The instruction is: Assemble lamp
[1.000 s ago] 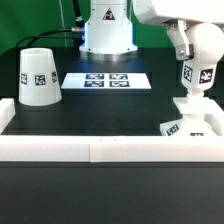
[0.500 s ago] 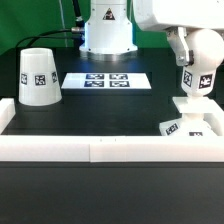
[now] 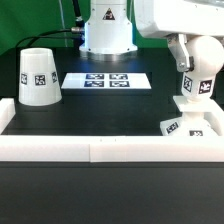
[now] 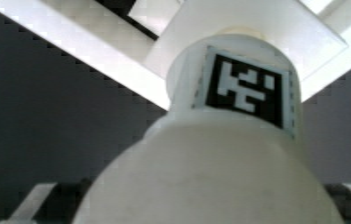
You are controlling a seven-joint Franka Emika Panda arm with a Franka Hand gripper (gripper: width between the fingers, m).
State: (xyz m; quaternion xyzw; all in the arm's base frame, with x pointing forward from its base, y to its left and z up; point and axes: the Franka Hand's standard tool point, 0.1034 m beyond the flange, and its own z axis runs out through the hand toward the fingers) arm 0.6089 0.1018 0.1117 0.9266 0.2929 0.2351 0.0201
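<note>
The white ball-shaped bulb (image 3: 198, 86) with a square tag stands upright at the exterior view's right, its stem down on the flat square base (image 3: 186, 124). My gripper (image 3: 196, 88) is shut on the bulb from above. In the wrist view the bulb (image 4: 225, 120) fills the picture, and a dark fingertip (image 4: 37, 200) shows on either side of it. The large cone shade (image 3: 38, 77) stands alone at the exterior view's left, far from the gripper.
The marker board (image 3: 107, 80) lies flat at the back middle of the black table. A low white wall (image 3: 100, 149) runs along the front and up both sides. The robot's base (image 3: 107, 35) stands behind the board.
My gripper has moved down with the bulb in it. The bulb's tag has shifted slightly down. The shade and base have not moved.
</note>
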